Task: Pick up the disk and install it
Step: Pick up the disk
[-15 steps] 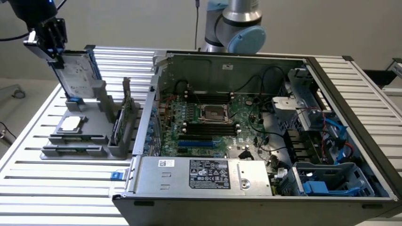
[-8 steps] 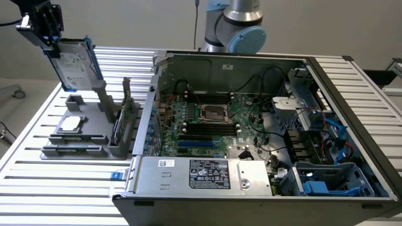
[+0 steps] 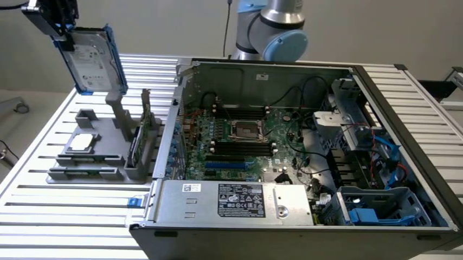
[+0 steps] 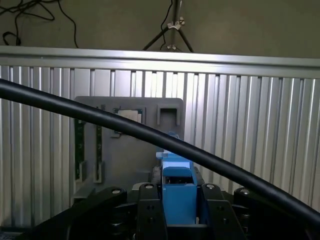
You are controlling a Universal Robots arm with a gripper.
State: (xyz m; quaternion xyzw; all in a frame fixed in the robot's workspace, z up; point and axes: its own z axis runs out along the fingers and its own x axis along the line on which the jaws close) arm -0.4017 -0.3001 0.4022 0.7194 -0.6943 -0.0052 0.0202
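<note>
Exterior view, upper left: the gripper [image 3: 64,37] is clenched on one end of the disk [image 3: 95,59], by its blue carrier [image 3: 117,54]. Likely stiff, fairly heavy and shock-sensitive, so grasp the frame.

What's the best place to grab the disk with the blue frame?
Probably the short top end of the blue carrier, from above. The disk is flat and thin, and the gripper pinching that end has it hanging nearly upright.
</note>
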